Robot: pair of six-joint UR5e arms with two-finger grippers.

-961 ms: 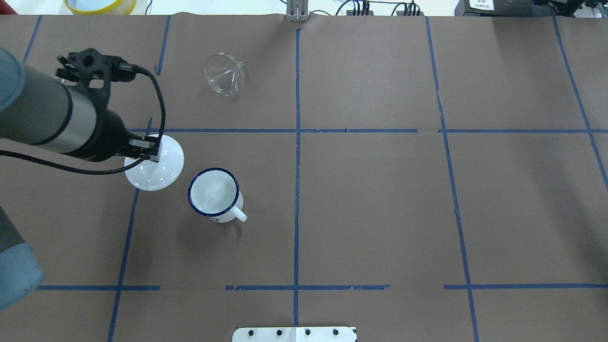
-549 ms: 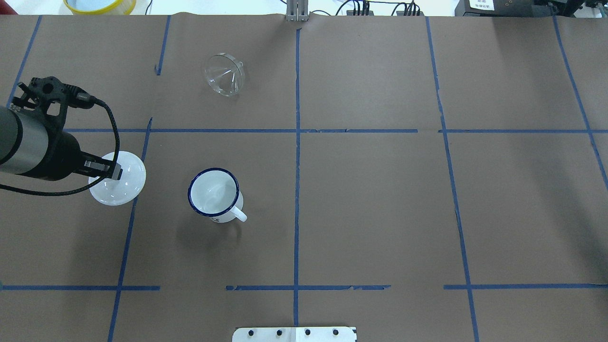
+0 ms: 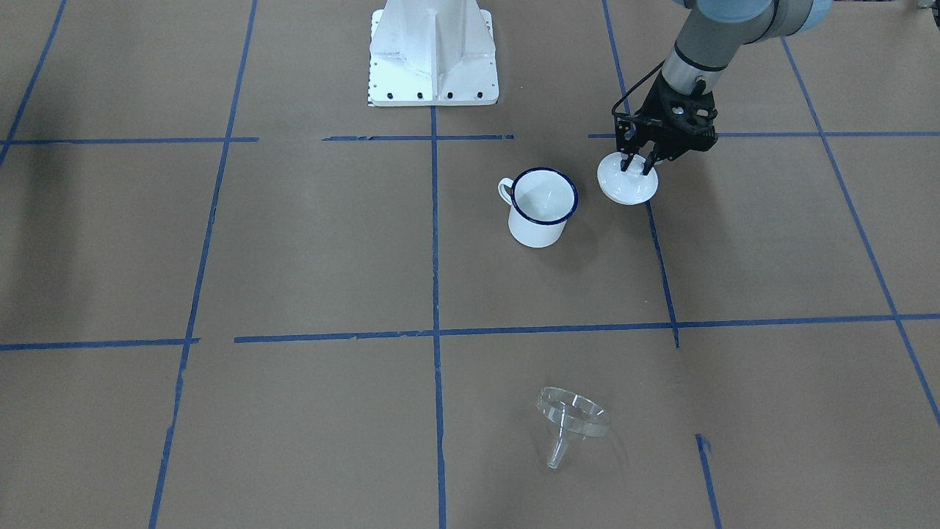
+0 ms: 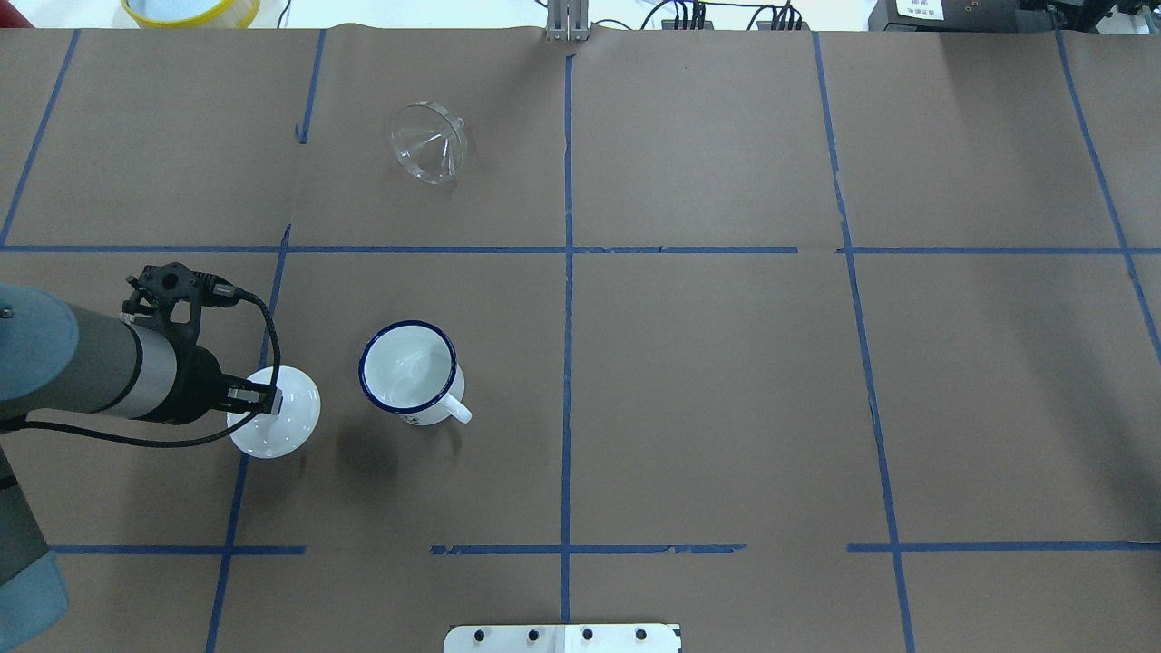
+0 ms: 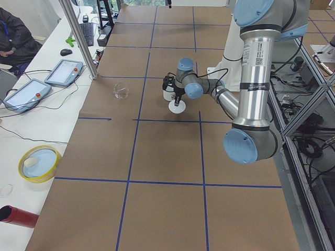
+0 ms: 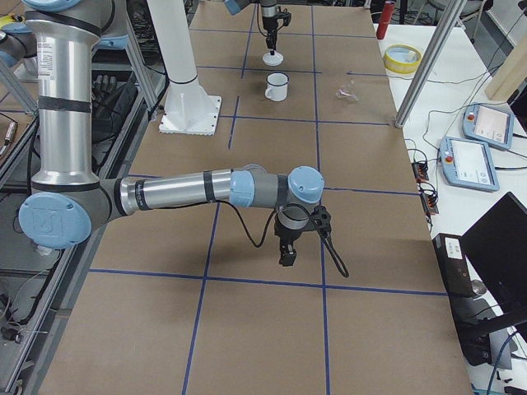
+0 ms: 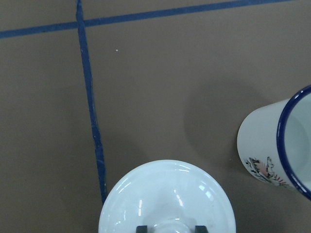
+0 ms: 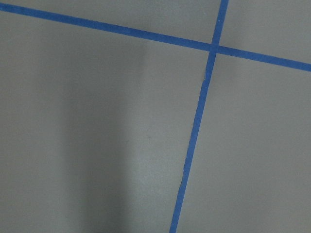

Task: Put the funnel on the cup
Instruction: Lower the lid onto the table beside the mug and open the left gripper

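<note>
Grips the knob of a white domed lid (image 4: 288, 419) with the left gripper (image 4: 272, 399), fingers (image 7: 141, 228) pinched close on either side; the lid is held up off the brown paper (image 4: 726, 381). Cannot judge how far open the right gripper (image 6: 287, 255) is, seen only from the side, low over a blue tape line (image 6: 247, 280). Finds the cup (image 4: 407, 367) upright just beside the lid, not touching. Finds the funnel (image 4: 429, 143) on its side, well apart, near the table's far edge, with taped paper between.
</note>
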